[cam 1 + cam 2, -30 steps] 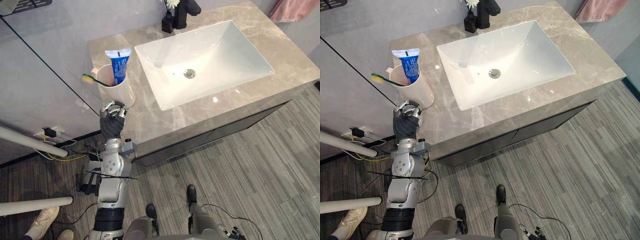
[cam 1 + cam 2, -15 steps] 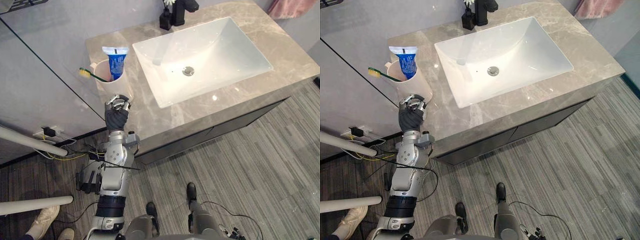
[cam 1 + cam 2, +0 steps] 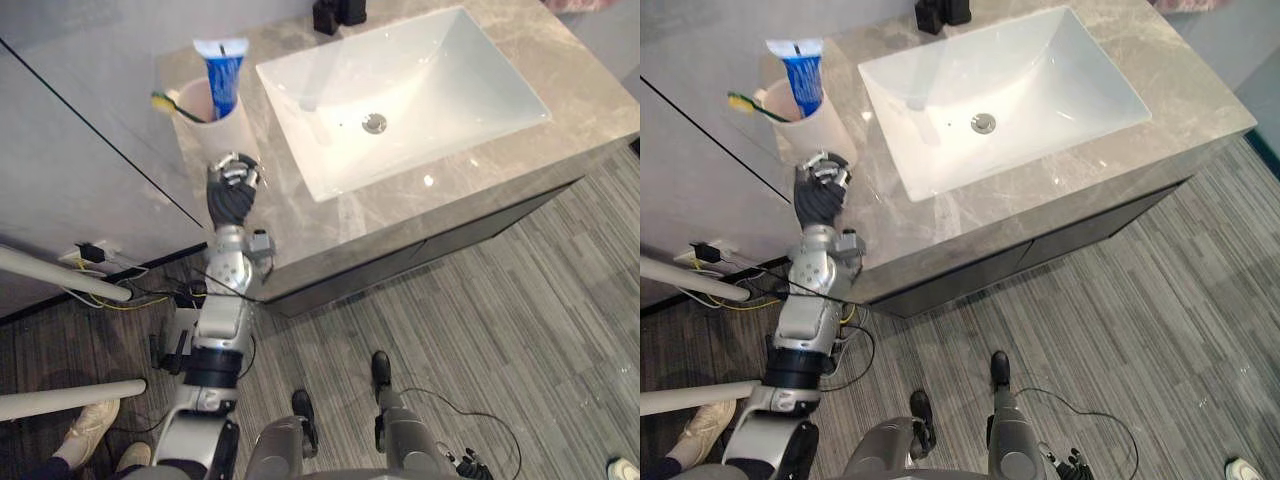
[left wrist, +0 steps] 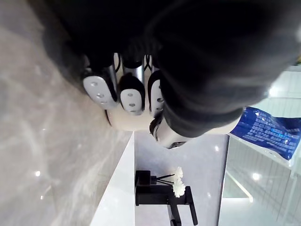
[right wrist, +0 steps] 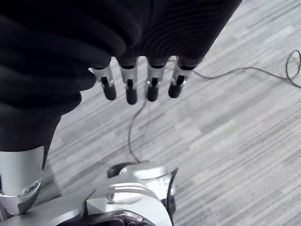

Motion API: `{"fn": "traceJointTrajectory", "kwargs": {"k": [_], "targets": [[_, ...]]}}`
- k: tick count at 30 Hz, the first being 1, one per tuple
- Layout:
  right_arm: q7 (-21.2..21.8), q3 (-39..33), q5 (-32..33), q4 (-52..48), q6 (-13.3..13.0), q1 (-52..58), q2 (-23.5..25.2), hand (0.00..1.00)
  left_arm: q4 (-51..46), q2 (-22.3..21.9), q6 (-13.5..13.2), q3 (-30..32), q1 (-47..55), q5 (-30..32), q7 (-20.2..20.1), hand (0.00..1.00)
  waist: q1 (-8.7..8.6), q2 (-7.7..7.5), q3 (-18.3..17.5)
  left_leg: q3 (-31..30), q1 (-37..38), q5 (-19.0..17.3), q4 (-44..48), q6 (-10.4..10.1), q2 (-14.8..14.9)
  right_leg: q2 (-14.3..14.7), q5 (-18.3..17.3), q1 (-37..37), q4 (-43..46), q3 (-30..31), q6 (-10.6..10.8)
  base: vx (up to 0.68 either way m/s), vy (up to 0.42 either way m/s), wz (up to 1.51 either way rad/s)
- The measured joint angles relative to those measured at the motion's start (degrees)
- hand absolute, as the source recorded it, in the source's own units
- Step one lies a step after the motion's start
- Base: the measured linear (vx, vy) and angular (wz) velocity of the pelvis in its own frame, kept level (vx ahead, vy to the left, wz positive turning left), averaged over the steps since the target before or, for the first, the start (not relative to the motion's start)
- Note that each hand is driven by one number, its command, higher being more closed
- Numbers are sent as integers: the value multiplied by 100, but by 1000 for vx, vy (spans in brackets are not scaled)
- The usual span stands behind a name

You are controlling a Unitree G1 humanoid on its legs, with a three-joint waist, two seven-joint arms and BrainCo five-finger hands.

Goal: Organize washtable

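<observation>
A cream cup [image 3: 218, 118] stands at the left end of the grey stone washtable [image 3: 330, 215], left of the white sink [image 3: 400, 90]. In it stand a blue toothpaste tube [image 3: 222, 70] and a toothbrush [image 3: 166, 103] with a green-yellow head that sticks out to the left. My left hand [image 3: 232, 190] hovers over the table's front left corner, just in front of the cup, fingers [image 4: 131, 93] curled and holding nothing. The cup [image 4: 136, 125] shows just past them. My right hand [image 5: 141, 42] hangs over the floor with straight fingers.
A black faucet [image 3: 340, 12] and a small black vase with white flowers [image 4: 178, 175] stand behind the sink. A glass panel edge [image 3: 100, 140] runs along the cup's left. White pipes [image 3: 60, 280] and a person's shoe [image 3: 90, 430] are on the floor at left.
The whole picture has shifted, so the camera has moved. My left hand stays curled just in front of the cup, with its arm stretched further forward.
</observation>
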Motion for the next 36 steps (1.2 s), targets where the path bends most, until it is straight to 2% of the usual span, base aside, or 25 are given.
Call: {"fn": "traceJointTrajectory", "kwargs": {"k": [9, 14, 18, 23, 29, 36], "targets": [[-25, 168, 220, -270, -143, 8, -38, 0, 393, 750, 62, 35, -776, 229, 327, 100, 33, -33, 199, 4, -331, -110, 334, -48, 185, 106, 80, -180, 0, -4, -62, -7, -4, -1], [-32, 220, 228, -457, -152, 8, -79, 0, 662, 996, 95, 32, -1462, 226, 435, 100, 75, -59, 311, 2, -599, -164, 570, -49, 276, 156, 129, -333, -17, -13, -108, -62, -35, -1], [-31, 224, 343, -480, -162, 7, -92, 0, 1026, 1000, 86, -18, -2068, 82, 386, 100, 55, -63, 338, 0, -652, -169, 605, -50, 286, 160, 160, -368, -22, -15, -107, -33, -25, 0], [-38, 224, 444, -476, -157, 6, -90, 0, 1838, 997, 29, -262, -2831, -721, 247, 100, -15, -74, 367, 8, -690, -199, 654, -38, 293, 161, 172, -389, -23, -12, -99, -7, -4, 0], [-50, 223, 478, -477, -162, -4, -87, 0, 2439, 994, -2, -445, -3619, -1274, 113, 100, -10, -101, 529, 20, -842, -223, 761, -22, 308, 163, 219, -507, -29, -2, -82, -30, -21, 0], [-53, 221, 611, -478, -173, -9, -60, 0, 2684, 988, -9, -476, -3897, -1378, 28, 100, -21, -118, 582, 100, -922, -308, 864, 16, 347, 181, 237, -578, -32, 66, -61, -24, -29, -7]]}}
